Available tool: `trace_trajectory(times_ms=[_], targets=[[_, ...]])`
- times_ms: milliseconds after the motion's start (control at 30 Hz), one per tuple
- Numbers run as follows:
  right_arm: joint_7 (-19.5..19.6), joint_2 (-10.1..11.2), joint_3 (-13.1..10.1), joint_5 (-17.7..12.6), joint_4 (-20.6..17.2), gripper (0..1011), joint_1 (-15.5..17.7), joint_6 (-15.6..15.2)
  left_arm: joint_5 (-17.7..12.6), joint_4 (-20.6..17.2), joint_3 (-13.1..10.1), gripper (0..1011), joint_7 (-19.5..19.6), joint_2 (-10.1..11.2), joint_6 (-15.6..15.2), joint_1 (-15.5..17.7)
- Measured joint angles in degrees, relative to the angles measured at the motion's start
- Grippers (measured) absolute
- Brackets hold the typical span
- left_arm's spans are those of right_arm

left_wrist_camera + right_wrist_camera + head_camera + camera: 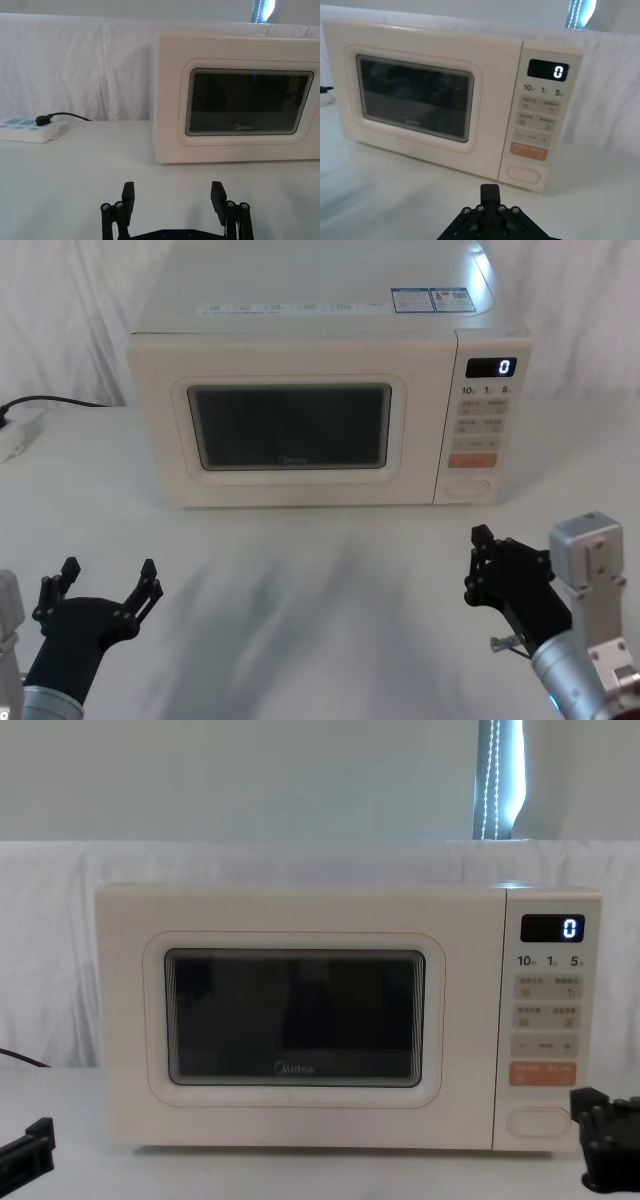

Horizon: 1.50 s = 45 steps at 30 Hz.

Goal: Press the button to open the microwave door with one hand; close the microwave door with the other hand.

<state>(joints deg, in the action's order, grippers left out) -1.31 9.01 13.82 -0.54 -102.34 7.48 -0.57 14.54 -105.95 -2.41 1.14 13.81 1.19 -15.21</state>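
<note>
- White cloth drapes the wall behind the desk [300,590], and the microwave [320,300] stands toward the desk's far edge, facing you, a touch right of centre.
- Your target, the button [471,487], is the plain cream pill at the foot of the control strip [488,420], directly under the orange key [472,461] (don't confuse the two; the orange one sits just above).
- The microwave door [290,420] is flush shut, so by my reading the opening press is the step in hand and nothing has been done yet.
- Your right gripper [480,565] hovers near the desk's front right corner, well short of the microwave; its fingers [490,192] look pinched together and hold nothing, which suits a poke.
- Line that tip up with the middle of the button before you advance; in the right wrist view it sits a little to one side of the pill, so correct sideways first.
- Push straight in, square to the panel, and ease off as soon as the latch gives (a slanted push could slide up onto the orange key).
- Your left gripper [105,585] waits near the front left corner with fingers [128,195] spread wide and empty; keep it low and clear, since the door will probably swing toward that side.
- A power strip [27,130] lies near the left edge; stay away from its cord.
</note>
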Motion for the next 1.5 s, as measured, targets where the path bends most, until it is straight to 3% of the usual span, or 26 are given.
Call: trace_trajectory(times_ms=[267,500,867,1500], targets=[[-1.88,-1.1,-0.46,1.01,2.96,0,-3.5,-1.76,0.0,0.0,0.0,1001,0.0,0.0,0.0,0.0],[-2.05,-3.57,-2.29,1.23,6.59,0,-6.69,-4.96,0.0,0.0,0.0,1001,0.0,0.0,0.0,0.0],[-1.61,-6.44,-4.4,1.91,12.26,0,-11.33,-7.55,0.0,0.0,0.0,1001,0.0,0.0,0.0,0.0],[-2.06,-8.55,-6.2,2.21,21.55,0,-17.88,-7.46,0.0,0.0,0.0,1001,0.0,0.0,0.0,0.0]])
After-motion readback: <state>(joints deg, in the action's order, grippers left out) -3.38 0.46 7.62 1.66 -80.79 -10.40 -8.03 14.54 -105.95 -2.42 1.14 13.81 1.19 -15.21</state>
